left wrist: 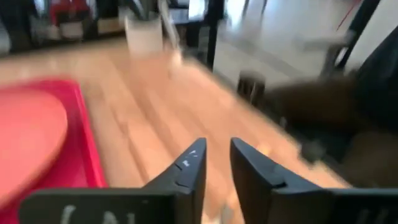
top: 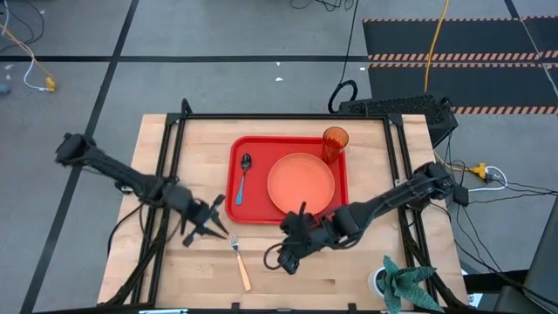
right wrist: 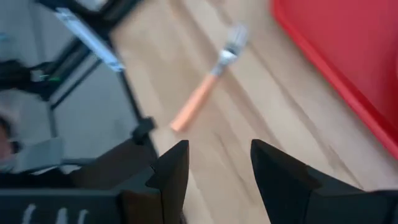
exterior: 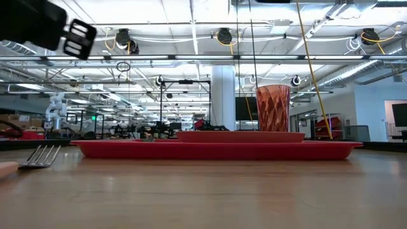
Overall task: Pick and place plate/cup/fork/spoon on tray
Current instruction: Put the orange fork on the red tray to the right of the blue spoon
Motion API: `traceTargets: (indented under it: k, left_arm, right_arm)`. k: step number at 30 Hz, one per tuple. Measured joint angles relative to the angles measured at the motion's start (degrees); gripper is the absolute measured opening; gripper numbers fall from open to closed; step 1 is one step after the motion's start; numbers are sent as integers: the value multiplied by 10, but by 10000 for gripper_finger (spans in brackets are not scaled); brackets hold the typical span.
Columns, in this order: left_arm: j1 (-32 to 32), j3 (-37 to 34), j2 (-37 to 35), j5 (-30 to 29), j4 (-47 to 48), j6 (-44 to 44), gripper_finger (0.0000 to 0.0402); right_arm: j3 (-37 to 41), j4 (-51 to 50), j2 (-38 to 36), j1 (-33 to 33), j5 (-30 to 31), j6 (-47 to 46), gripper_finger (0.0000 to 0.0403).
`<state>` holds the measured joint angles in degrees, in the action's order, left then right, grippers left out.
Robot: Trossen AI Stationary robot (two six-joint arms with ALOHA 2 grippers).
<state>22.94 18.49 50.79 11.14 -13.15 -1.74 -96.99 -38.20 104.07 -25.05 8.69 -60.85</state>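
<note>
Plate [top: 301,182], cup [top: 335,141] and spoon [top: 244,177] sit on the tray [top: 235,205]. Fork [top: 241,262] lies on the table [top: 349,275] at the tray's 7 o'clock. Right gripper [top: 283,255], fingers apart and empty, is near the fork's 3 o'clock; left gripper [top: 207,228], slightly open, at 11. Next: left gripper descends over the handle.

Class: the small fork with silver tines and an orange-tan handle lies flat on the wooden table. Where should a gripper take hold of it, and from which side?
Grip the small fork with silver tines and orange-tan handle mid-handle, coming straight down from above with fingers straddling the handle's width. It lies flat on the wooden table, so no side approach can get underneath.
</note>
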Motion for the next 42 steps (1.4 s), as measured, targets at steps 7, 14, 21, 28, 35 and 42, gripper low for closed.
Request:
traceTargets:
  k: [7, 14, 21, 28, 35, 42]
  left_arm:
    - [157, 101, 61, -177, 161, -17, 61]
    - [196, 225, 205, -233, 303, -65, 151]
    - [196, 297, 348, -209, 378, -141, 208]
    - [195, 347, 441, -221, 394, -229, 209]
    - [171, 372, 472, -227, 395, -293, 166]
    - [133, 372, 486, -185, 410, -311, 110]
  right_arm:
    - [0, -117, 0, -28, 22, -96, 164]
    - [0, -261, -1, -51, 50, -205, 164]
    - [0, -343, -2, -80, 64, -282, 164]
    - [0, -337, -2, -100, 145, -302, 164]
    - [0, -305, -2, -104, 175, -299, 164]
    - [0, -244, -2, -104, 187, -249, 164]
